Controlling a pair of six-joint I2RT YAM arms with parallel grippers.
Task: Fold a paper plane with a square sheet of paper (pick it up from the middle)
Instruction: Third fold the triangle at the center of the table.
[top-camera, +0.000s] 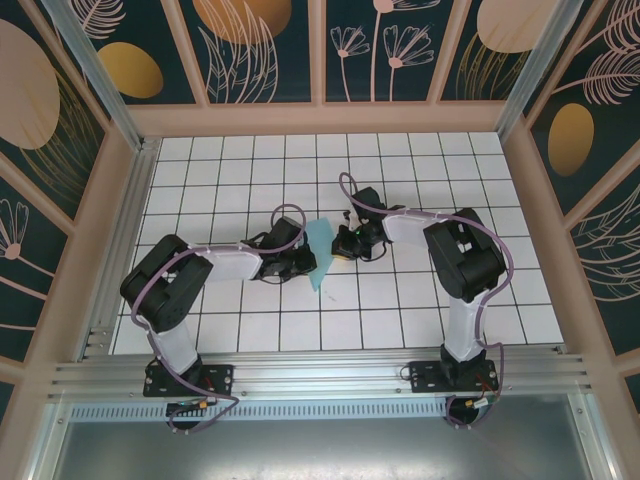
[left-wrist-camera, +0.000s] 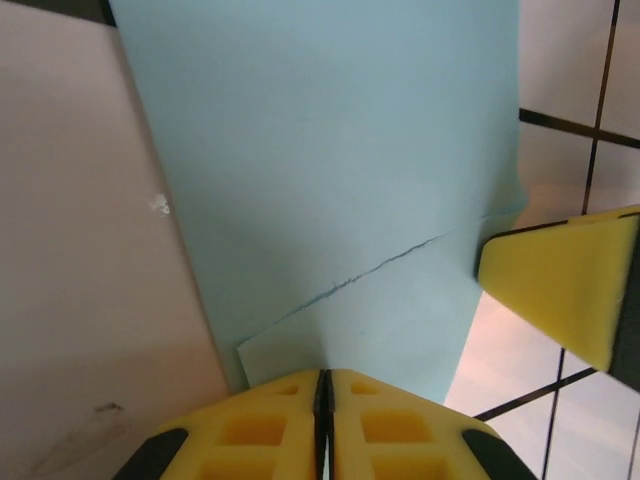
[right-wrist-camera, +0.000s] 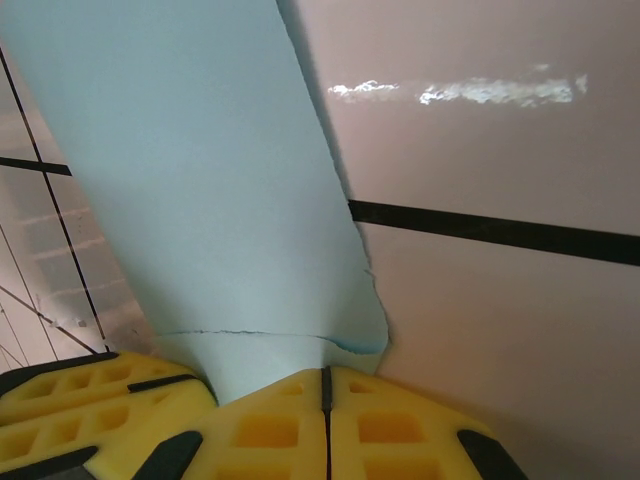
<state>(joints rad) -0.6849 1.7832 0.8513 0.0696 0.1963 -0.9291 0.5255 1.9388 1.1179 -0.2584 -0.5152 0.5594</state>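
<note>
Overhead view: a white table (top-camera: 430, 300) ruled with a dark grid, walled by dark panels (top-camera: 260, 60) printed with pale flowers. Two black robot arms reach from the bottom edge toward the middle of the frame. Between them lies the sheet of paper (top-camera: 320, 250), light turquoise, folded into a narrow strip. It runs from just above centre and narrows toward its lower end. The left gripper (top-camera: 305, 265) meets the strip's left edge low down. The right gripper (top-camera: 338, 247) meets its right edge a little higher.

Left wrist camera: the left gripper (left-wrist-camera: 322, 425) sits at bottom centre, its two yellow pads closed against each other with only a thin dark seam between them. The paper (left-wrist-camera: 330, 170) spreads across the upper middle, lying flat on the table. The edge of a folded flap crosses it at a slant just above the tips. One yellow finger (left-wrist-camera: 560, 290) of the right gripper enters from the right edge, just beside the paper's border.

Right wrist camera: the right gripper (right-wrist-camera: 325, 425) at bottom centre is likewise closed, pads together, tips at the paper's near end. The paper (right-wrist-camera: 200, 180) stretches away to the upper left. The left gripper's yellow fingers (right-wrist-camera: 90, 410) fill the bottom left corner, just beside it.

Whether either pair of tips presses on the paper cannot be told.
</note>
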